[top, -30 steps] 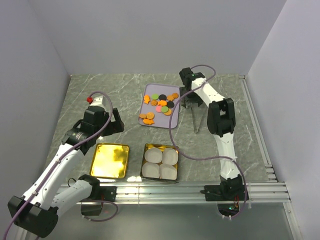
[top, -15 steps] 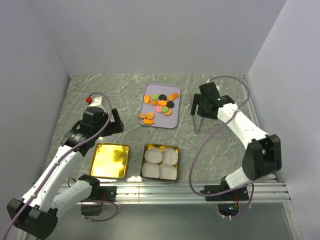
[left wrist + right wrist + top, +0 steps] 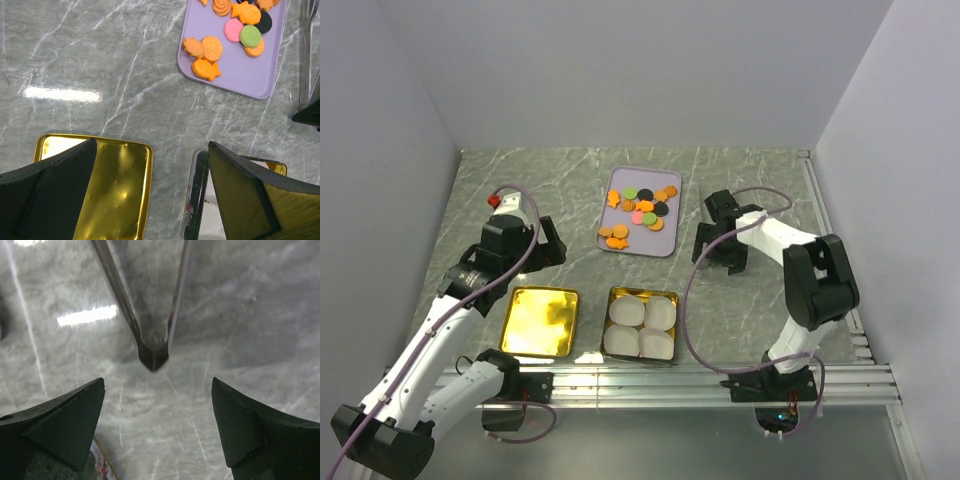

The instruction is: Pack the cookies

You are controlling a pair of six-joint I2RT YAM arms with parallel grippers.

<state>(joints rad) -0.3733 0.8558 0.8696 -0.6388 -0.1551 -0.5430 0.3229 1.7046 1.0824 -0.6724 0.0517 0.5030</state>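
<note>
The cookies (image 3: 642,207), mostly orange with a few black, green and pink, lie on a purple tray (image 3: 620,185). They also show in the left wrist view (image 3: 235,25). My left gripper (image 3: 546,246) is open and empty above the table, just beyond a gold lid (image 3: 112,195). My right gripper (image 3: 716,248) is open and empty, low over the table right of the tray. Metal tongs (image 3: 152,347) lie just ahead of its fingertips, hinge end towards it.
A tin (image 3: 641,296) holding white paper cups (image 3: 642,326) stands at the near middle, with the gold lid (image 3: 540,322) to its left. The tongs also show at the right edge of the left wrist view (image 3: 306,55). Walls enclose the table on three sides.
My right arm has swung from beside the tray's far right corner towards me. My left arm has barely moved.
</note>
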